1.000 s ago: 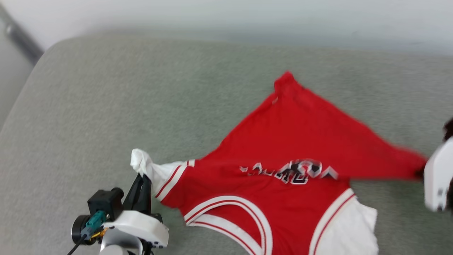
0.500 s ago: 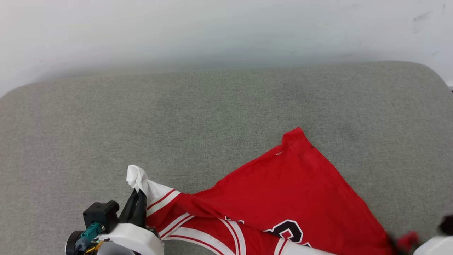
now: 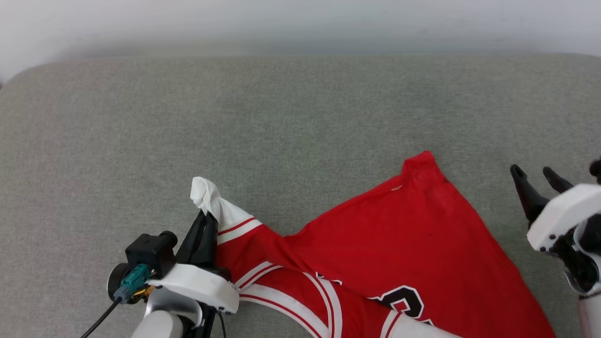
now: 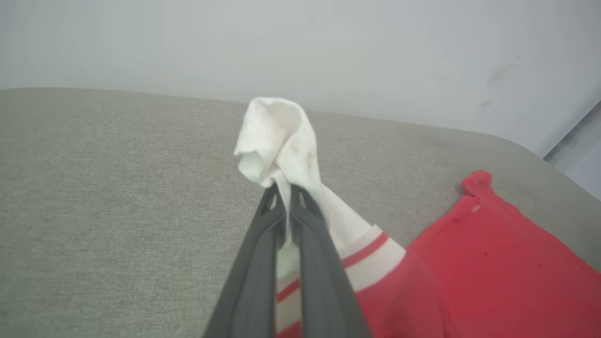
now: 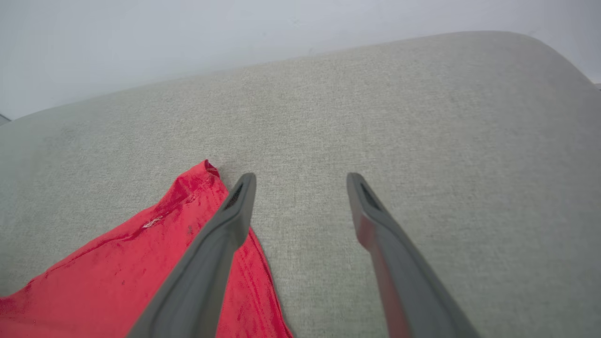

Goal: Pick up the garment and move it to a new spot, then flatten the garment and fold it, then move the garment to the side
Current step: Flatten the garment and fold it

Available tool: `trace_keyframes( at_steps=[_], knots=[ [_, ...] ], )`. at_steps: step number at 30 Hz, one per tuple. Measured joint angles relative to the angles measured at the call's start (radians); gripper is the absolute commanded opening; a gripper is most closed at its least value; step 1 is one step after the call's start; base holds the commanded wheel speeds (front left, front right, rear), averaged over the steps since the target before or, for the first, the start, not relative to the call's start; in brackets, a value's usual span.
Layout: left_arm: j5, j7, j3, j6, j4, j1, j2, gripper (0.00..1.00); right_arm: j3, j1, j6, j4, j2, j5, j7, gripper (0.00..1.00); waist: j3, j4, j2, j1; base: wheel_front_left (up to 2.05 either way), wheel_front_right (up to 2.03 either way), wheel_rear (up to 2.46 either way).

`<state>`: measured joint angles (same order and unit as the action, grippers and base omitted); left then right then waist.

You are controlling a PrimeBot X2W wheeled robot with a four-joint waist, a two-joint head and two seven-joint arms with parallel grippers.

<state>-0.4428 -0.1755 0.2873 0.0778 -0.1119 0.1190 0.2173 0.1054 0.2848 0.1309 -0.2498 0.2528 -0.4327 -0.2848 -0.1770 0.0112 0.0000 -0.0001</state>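
We have open room over the far and left stretches of the grey-green fabric cushion. The red short-sleeved T-shirt with white striped sleeves covers the near middle, one sleeve raised in our clamped left gripper. A bare strip separates its far corner from our spread right gripper. A pale wall bounds the far edge.

Head camera: high, pitched down over grey cushion, wall at 12 o'clock. Both wrist cameras: low, close, skimming the cushion toward that wall. Shared by all three: red T-shirt, far corner.
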Motion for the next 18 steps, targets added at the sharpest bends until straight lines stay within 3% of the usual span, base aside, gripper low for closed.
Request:
trace_keyframes(
  at_steps=[9, 18],
  knots=[
    [0.013, -0.035, 0.028, -0.021, 0.002, 0.091, -0.032, 0.0, -0.203, 0.284, 0.0, -0.142, 0.067, -0.039, -0.425, 1.0, -0.119, -0.083, 0.0, 0.0001, 0.0, 0.0, 0.0],
    [0.016, -0.063, 0.053, -0.036, -0.027, 0.128, -0.072, 0.0, -0.307, 0.396, 0.0, -0.239, 0.101, -0.054, -0.59, 1.0, -0.199, -0.156, 0.0, 0.0001, 0.0, 0.0, 0.0]
  ],
)
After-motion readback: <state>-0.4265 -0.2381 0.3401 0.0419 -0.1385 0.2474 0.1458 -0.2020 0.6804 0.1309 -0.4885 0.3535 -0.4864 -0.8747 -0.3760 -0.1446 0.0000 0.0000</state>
